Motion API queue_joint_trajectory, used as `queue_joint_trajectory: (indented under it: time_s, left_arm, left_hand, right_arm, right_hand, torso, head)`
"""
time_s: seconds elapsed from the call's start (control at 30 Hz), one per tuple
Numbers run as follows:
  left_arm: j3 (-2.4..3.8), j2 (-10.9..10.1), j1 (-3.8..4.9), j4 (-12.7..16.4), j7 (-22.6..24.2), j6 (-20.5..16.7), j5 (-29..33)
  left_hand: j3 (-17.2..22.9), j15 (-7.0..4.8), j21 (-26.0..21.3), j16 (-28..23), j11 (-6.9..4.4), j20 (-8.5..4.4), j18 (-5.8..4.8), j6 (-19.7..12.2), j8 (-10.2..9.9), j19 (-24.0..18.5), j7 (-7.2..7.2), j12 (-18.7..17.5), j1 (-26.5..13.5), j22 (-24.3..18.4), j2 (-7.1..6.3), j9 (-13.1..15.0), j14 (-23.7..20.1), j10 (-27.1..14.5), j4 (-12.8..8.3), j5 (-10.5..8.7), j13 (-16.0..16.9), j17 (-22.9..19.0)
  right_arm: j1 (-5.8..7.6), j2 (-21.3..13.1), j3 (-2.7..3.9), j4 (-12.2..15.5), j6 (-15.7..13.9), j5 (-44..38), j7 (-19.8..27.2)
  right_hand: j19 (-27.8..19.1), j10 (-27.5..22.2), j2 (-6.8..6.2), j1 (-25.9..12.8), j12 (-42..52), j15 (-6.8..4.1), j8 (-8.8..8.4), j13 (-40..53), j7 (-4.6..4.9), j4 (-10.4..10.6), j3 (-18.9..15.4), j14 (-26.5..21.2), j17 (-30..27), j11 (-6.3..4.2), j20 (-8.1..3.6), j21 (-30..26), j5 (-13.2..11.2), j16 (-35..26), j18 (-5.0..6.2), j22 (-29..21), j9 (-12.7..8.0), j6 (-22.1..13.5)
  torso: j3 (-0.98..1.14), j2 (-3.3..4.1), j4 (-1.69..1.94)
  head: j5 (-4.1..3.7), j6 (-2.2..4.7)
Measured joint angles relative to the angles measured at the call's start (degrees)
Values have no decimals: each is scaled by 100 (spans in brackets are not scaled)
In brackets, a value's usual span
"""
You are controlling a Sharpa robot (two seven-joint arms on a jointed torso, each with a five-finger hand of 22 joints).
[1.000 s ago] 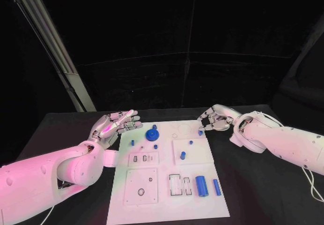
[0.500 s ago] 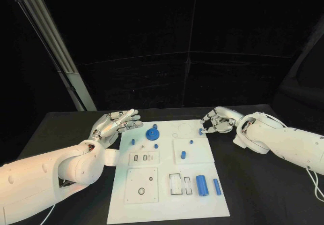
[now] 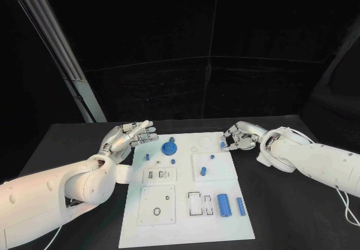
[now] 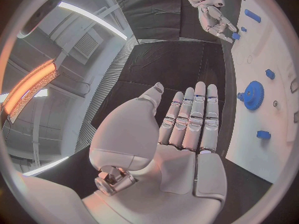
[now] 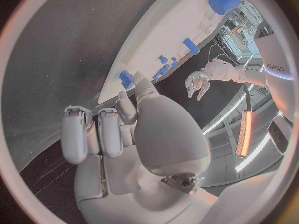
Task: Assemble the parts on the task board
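We judge the assembly barely begun: on the white rectangular task board [image 3: 188, 195] the round blue toothed gear [image 3: 169, 150] seems seated just beside our left hand [image 3: 129, 137], while a thick blue cylinder [image 3: 223, 203] and a slim blue bar [image 3: 241, 207] lie loose, well away from both hands. The left hand hovers flat, fingers straight and together, holding nothing. Our right hand [image 3: 236, 137] curls at the board's far corner beside a small blue peg [image 3: 222, 145]; whether it pinches the peg, we cannot tell, since the fingers hide the contact.
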Motion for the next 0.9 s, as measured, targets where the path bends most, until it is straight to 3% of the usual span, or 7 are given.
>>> queue_joint_trajectory:
  time_s: [0.37, 0.6, 0.73, 0.9]
  left_arm:
    - [-1, 1, -2, -3, -1, 6, 0]
    - [-1, -3, -2, -4, -3, 9, 0]
    - [-1, -3, -2, -5, -5, 11, 0]
    - [-1, -4, -2, -8, -8, 14, 0]
  left_hand:
    - [0, 0, 0, 0, 0, 0, 0, 0, 0, 0, 0, 0, 0, 1, 0, 0, 0, 0, 0, 0, 0, 0]
    - [0, 0, 0, 0, 0, 0, 0, 0, 0, 0, 0, 0, 0, 1, 0, 0, 0, 0, 0, 0, 0, 0]
    - [0, 0, 0, 0, 0, 0, -1, 0, 0, 0, 0, 0, 0, -7, 0, 0, 0, 0, 0, 0, 0, 0]
    - [0, 0, 0, 0, 0, 0, 0, 0, 0, 0, 0, 0, 0, -6, 0, 0, 0, 0, 0, 0, 0, 0]
  right_arm:
    - [-57, 66, 0, -105, 18, -6, 4]
    - [-63, 109, 0, -171, 27, -8, 10]
    - [-64, 138, 0, -186, 34, -9, 22]
    - [-66, 160, 0, -196, 37, -9, 40]
  right_hand:
    - [0, 15, 79, 79, 27, 0, 0, 27, -22, -32, 32, 0, 39, -14, 0, 0, 0, 28, 0, -1, 3, 22]
    - [24, 65, 268, 189, 89, -20, 121, 94, -62, -121, 167, -13, 99, -64, -24, 0, -311, 28, 0, -1, 43, 353]
    - [63, 95, 320, 241, 134, -54, 162, 138, -122, -142, 240, 12, 104, -94, -62, 0, -400, 59, 0, -1, 50, 504]
    - [62, 104, 334, 255, 160, -67, 162, 156, -127, -148, 246, -1, 104, -103, -62, 0, -441, 59, 0, -1, 50, 508]
  torso:
    - [-3, 0, 0]
    - [-2, -4, 0]
    - [0, -4, 0]
    - [1, -4, 0]
  head:
    - [7, -12]
    - [4, -18]
    - [3, -18]
    - [4, -19]
